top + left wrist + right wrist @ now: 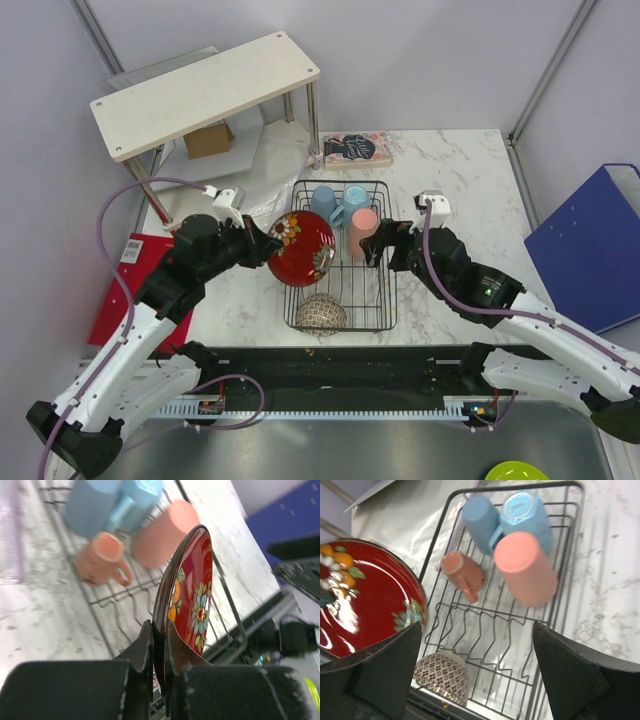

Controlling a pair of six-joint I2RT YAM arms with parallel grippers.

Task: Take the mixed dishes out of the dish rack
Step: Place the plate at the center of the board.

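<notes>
My left gripper (265, 240) is shut on the rim of the dark red flowered plate (302, 248), held on edge over the left side of the black wire dish rack (370, 327). In the left wrist view the fingers pinch the plate (192, 590). My right gripper (372, 248) is open and empty above the rack's right side, near the salmon tumbler (525, 567). Two light blue mugs (480, 517) (525, 512) lie at the rack's far end. The salmon mug (462, 572) lies beside them. The patterned bowl (442, 677) sits upside down at the near end.
A white wooden shelf (205, 90) stands at the back left with a cardboard box (208, 140) under it. A book (355, 148) lies behind the rack. A blue folder (590, 245) is at the right and a red sheet (120, 300) at the left edge.
</notes>
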